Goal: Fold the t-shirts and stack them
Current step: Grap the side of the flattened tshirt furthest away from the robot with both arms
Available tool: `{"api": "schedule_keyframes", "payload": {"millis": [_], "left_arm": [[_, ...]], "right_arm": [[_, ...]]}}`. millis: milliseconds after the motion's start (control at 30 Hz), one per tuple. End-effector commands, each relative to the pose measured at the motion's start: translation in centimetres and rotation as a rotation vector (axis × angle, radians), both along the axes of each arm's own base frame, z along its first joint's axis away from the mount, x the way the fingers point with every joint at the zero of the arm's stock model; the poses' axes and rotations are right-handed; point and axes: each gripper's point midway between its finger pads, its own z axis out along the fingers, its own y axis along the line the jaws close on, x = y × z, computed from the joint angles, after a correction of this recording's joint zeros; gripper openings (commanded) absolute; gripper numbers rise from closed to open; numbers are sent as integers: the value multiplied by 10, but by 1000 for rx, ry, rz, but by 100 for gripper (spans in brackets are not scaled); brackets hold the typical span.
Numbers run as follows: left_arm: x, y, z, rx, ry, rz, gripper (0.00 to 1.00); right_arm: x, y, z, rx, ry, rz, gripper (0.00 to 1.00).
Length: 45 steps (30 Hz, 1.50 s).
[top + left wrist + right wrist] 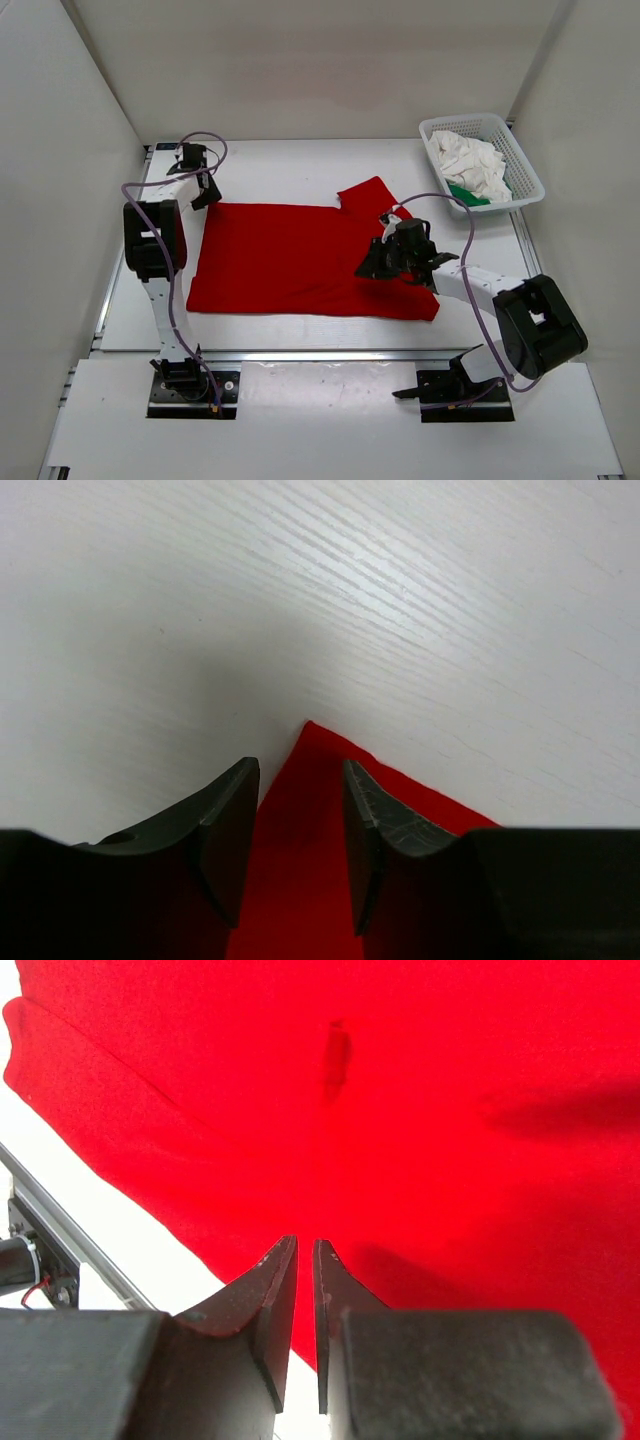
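The red t-shirt (290, 260) lies spread flat in the middle of the table, with one flap (368, 197) turned up at its far right. My left gripper (207, 193) hovers over the shirt's far left corner. In the left wrist view it (300, 765) is open, and the red corner (310, 820) lies on the table between the fingers. My right gripper (378, 262) is low over the shirt's right part. Its jaws (305, 1242) stand almost together with only a thin slit between them, and red cloth shows through it; red cloth (400, 1090) fills the view beyond. The white t-shirt (470, 160) and the green t-shirt (465, 193) lie in the basket.
A white mesh basket (530, 170) stands at the far right corner of the table. White walls close in the left, back and right sides. A metal rail (60, 1230) runs along the table edge in the right wrist view.
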Motion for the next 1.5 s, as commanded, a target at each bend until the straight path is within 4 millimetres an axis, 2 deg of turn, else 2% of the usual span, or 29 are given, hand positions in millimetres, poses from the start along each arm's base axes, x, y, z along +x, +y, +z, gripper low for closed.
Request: {"api": "schedule_keyframes", "payload": {"millis": [0, 133, 167, 233, 333, 467, 633, 733, 800, 1000, 1133, 1167, 1200, 1233, 1300, 1333, 1367, 1400, 1467], "left_arm": [[12, -3, 17, 48, -19, -31, 50], [14, 0, 13, 61, 12, -50, 48], [17, -15, 15, 62, 7, -78, 46], [14, -16, 12, 62, 31, -84, 42], [11, -8, 11, 61, 38, -65, 43], [6, -9, 7, 55, 55, -70, 42], [3, -7, 3, 65, 85, -67, 46], [-1, -7, -4, 62, 126, -75, 39], [6, -8, -1, 73, 120, -85, 36], [5, -6, -1, 96, 135, -77, 12], [-3, -6, 1, 79, 115, -79, 5], [-3, -6, 1, 69, 101, -75, 4], [-7, -9, 2, 53, 87, -77, 3], [-15, -12, 1, 35, 86, -75, 1], [-17, -17, 4, 15, 52, -85, 0], [-20, -18, 8, 8, 41, -85, 0], [-24, -22, 12, -10, 29, -90, 0], [-22, -24, 18, -24, 4, -86, 0], [-29, -30, 23, -45, -15, -92, 0]], "right_arm": [[12, 10, 19, 29, -63, 14, 11], [16, 10, 26, 41, -82, 11, 11], [18, 8, 28, 40, -82, 5, 11], [21, 6, 36, 48, -105, -3, 11], [26, -2, 43, 48, -119, -20, 11], [32, -7, 55, 59, -149, -39, 13], [30, -9, 57, 64, -144, -39, 12], [28, -10, 59, 75, -151, -42, 13], [31, -13, 67, 82, -170, -55, 13], [48, -23, 76, 85, -193, -94, 14], [80, -31, 68, 50, -199, -155, 18], [94, -36, 75, 37, -229, -177, 20], [101, -36, 65, 18, -201, -182, 22], [119, -44, 59, -21, -202, -209, 23], [146, -63, 52, -83, -192, -264, 27], [162, -62, 57, -87, -208, -276, 27], [178, -74, 54, -120, -218, -318, 29], [186, -84, 48, -159, -217, -349, 32], [215, -93, 48, -226, -254, -389, 32]]}}
